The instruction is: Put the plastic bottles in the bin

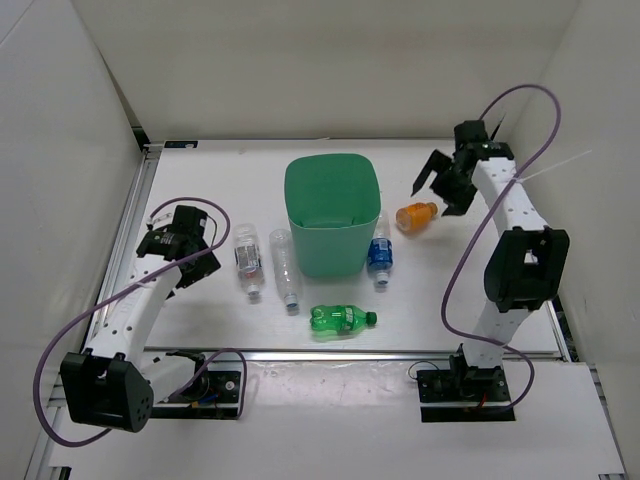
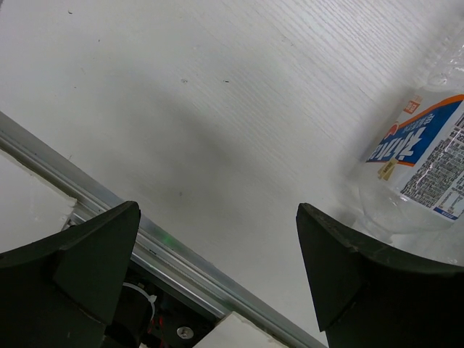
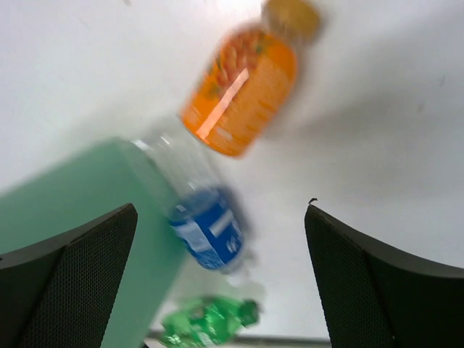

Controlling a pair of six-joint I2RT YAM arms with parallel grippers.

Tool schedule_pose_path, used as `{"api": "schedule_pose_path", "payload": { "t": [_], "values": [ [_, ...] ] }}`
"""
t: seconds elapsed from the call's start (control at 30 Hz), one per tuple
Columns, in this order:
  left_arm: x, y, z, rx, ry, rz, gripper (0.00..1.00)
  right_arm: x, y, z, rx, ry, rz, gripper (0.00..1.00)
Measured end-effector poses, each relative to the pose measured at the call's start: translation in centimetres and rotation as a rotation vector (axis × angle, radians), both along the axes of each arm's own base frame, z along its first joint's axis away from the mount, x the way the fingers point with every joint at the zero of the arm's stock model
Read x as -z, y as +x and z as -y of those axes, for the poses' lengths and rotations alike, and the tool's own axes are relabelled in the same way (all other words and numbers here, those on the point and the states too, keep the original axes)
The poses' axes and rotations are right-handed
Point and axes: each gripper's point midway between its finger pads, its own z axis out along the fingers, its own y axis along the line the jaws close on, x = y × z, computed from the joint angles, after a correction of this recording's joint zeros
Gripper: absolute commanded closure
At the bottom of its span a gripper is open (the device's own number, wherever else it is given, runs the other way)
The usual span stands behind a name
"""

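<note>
The mint-green bin (image 1: 332,215) stands upright mid-table. Two clear bottles (image 1: 248,259) (image 1: 286,266) lie left of it. The blue-label bottle (image 1: 380,253) lies against its right side. The green soda bottle (image 1: 340,320) lies in front. The short orange bottle (image 1: 416,215) lies to the bin's right. My left gripper (image 1: 200,252) is open and empty just left of the clear bottles; one clear bottle (image 2: 428,156) shows at its right. My right gripper (image 1: 437,184) is open and empty above the orange bottle (image 3: 243,90); the blue-label bottle (image 3: 208,225), green bottle (image 3: 206,322) and bin (image 3: 80,217) show below.
White walls enclose the table on three sides. An aluminium rail (image 1: 350,354) runs along the front edge and shows in the left wrist view (image 2: 167,257). Purple cables loop from both arms.
</note>
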Motion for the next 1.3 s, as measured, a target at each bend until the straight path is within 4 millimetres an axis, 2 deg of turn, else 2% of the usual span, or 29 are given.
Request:
{"api": "schedule_pose_path", "payload": {
  "t": [0.1,0.17,0.23,0.33,0.47,0.53,0.83,0.97,1.07,1.17,1.3],
  "values": [
    [0.0,0.0,0.1,0.003,0.000,0.000,0.00,-3.3,3.6,1.0,0.075,0.037,0.102,0.00],
    [0.0,0.0,0.1,0.004,0.000,0.000,0.00,-4.1,5.9,2.0,0.140,0.094,0.127,0.00],
    [0.0,0.0,0.1,0.004,0.000,-0.001,0.00,-3.7,8.1,3.1,0.197,0.152,0.119,0.00],
    [0.2,0.0,0.1,0.005,0.002,-0.013,0.00,-0.6,10.1,4.2,0.269,0.215,0.046,0.00],
    [0.7,0.0,0.1,0.004,0.006,-0.039,0.00,4.4,9.5,3.5,0.307,0.259,-0.108,0.00],
    [0.9,0.0,0.1,0.004,0.007,-0.046,0.00,5.6,9.2,2.9,0.300,0.277,-0.150,0.00],
    [1.9,0.0,0.1,0.002,0.017,-0.101,0.00,6.4,10.6,-0.6,0.223,0.349,-0.165,0.00],
    [2.0,-0.1,0.0,-0.001,0.020,-0.108,0.00,8.4,10.9,-2.5,0.189,0.375,-0.197,0.00],
    [2.1,-0.1,0.0,-0.002,0.022,-0.116,0.00,10.3,10.3,-4.1,0.180,0.412,-0.260,0.00],
    [2.1,-0.2,0.0,-0.003,0.022,-0.119,0.00,10.2,10.2,-5.0,0.165,0.447,-0.272,0.00],
    [2.2,-0.2,0.0,-0.005,0.023,-0.121,0.00,10.3,10.2,-5.6,0.147,0.473,-0.276,0.15]
  ]
}}
